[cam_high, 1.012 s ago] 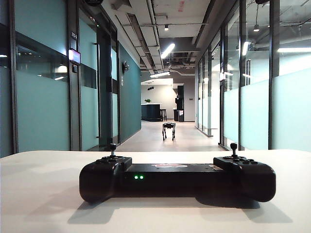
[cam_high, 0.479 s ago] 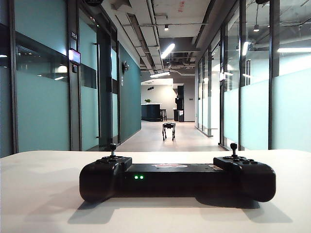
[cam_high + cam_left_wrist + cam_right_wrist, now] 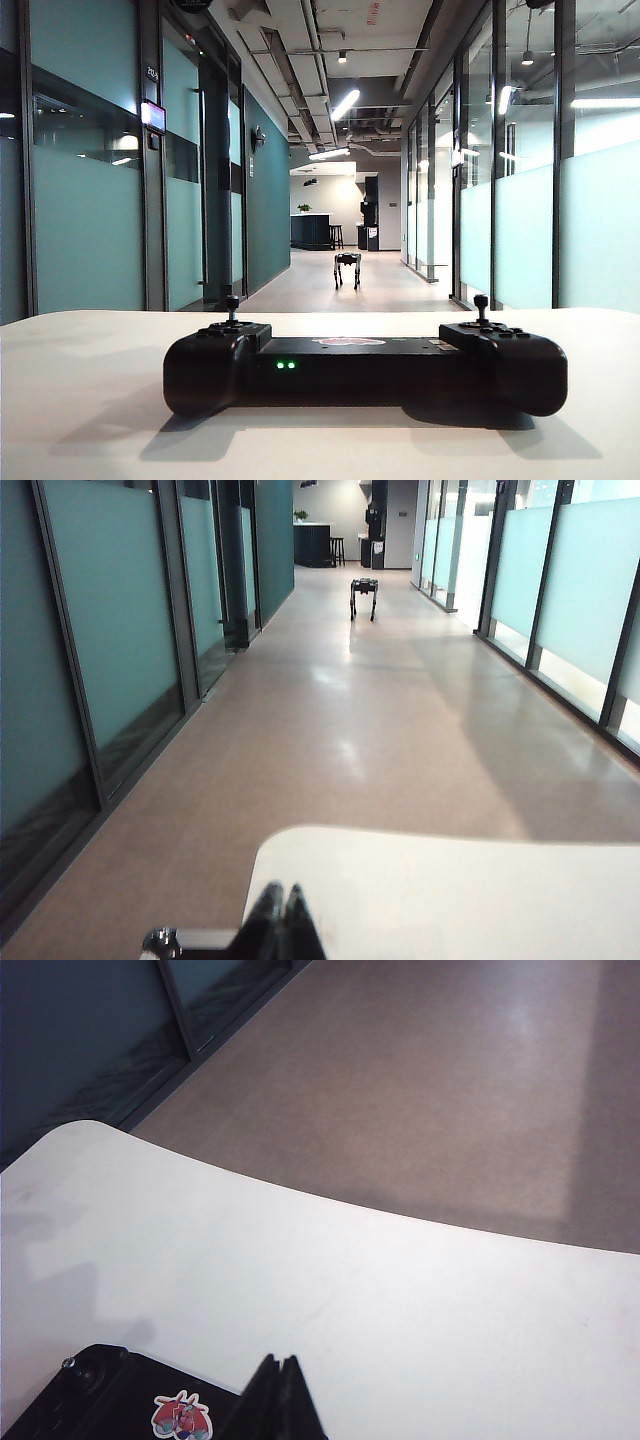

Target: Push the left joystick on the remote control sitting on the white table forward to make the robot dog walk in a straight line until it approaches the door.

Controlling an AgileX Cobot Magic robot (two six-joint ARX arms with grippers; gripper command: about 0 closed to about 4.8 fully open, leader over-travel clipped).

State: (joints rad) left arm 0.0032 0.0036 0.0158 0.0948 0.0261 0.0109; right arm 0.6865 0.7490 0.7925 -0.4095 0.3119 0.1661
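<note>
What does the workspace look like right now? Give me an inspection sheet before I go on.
Surface: white table, bare apart from the controller.
Job's things: remote control lies flat, two green lights on; left joystick upright, untouched; robot dog stands far down the corridor.
Clutter: nothing seen.
Grippers: left gripper shut, above the table's edge, facing down the corridor; right gripper shut, over the remote control by a red sticker. Neither shows in the exterior view.
Cables: nothing seen.
Surroundings: corridor with frosted glass walls, ceiling lights on; no person seen.
</note>
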